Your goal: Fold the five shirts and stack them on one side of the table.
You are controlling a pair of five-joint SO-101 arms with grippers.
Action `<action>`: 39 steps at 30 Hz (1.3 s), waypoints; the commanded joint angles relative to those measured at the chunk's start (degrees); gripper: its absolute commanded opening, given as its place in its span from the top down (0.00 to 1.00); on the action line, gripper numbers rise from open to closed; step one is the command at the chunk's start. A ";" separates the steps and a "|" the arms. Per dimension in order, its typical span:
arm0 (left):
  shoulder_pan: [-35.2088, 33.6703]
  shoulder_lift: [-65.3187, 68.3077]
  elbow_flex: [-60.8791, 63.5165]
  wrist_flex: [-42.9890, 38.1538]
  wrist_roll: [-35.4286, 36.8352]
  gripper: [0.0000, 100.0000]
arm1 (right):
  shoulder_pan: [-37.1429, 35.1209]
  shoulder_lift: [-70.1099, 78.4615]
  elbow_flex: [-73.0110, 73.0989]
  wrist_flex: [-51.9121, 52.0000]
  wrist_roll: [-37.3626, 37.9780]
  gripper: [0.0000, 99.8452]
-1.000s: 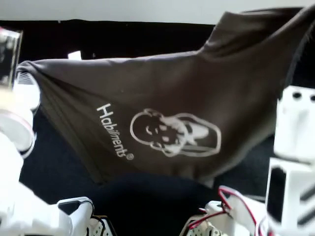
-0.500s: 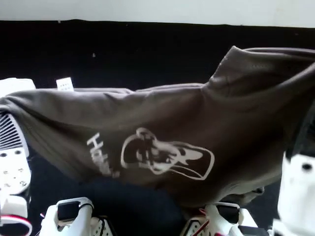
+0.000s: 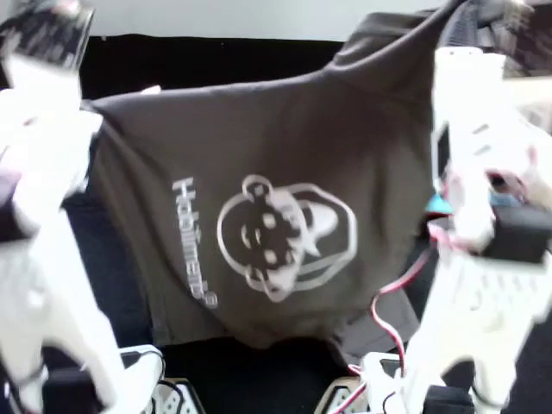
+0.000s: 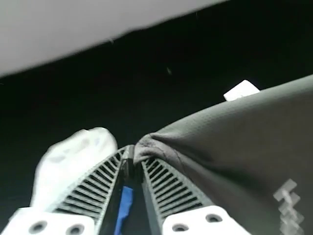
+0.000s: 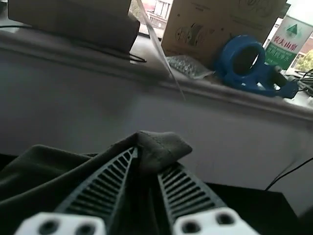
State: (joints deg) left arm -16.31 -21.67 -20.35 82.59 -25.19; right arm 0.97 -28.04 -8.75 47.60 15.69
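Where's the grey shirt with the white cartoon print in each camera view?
High view: shirt hangs spread across the middle, print facing camera.
Left wrist view: a corner pinched in the left gripper.
Right wrist view: a corner pinched in the right gripper.
Shared landmark: the black table.

Soft, matt cloth, that shirt (image 3: 259, 155), with a fine knit showing up close and a flat, pale print. The left tool (image 4: 134, 152) and right tool (image 5: 146, 159) were dark ribbed plastic on white plastic shells. The worktop (image 3: 241, 60) looked dull black. The box (image 5: 215, 22) was plain cardboard; the blue tape holder (image 5: 254, 68) was smooth, glossy plastic.
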 commanded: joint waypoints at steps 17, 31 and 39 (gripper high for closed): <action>-0.66 38.02 -23.34 0.88 -2.02 0.99 | -6.37 27.12 -12.70 8.48 -0.62 0.99; -1.80 50.95 -23.34 3.16 -2.02 0.99 | -9.63 42.07 -12.62 21.14 -0.62 0.99; -1.10 56.57 -23.34 13.63 -2.02 0.99 | -8.75 42.95 -12.62 34.24 -0.35 0.99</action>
State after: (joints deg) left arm -17.80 35.21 -41.54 92.70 -26.68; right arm -8.18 15.47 -18.59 77.85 15.52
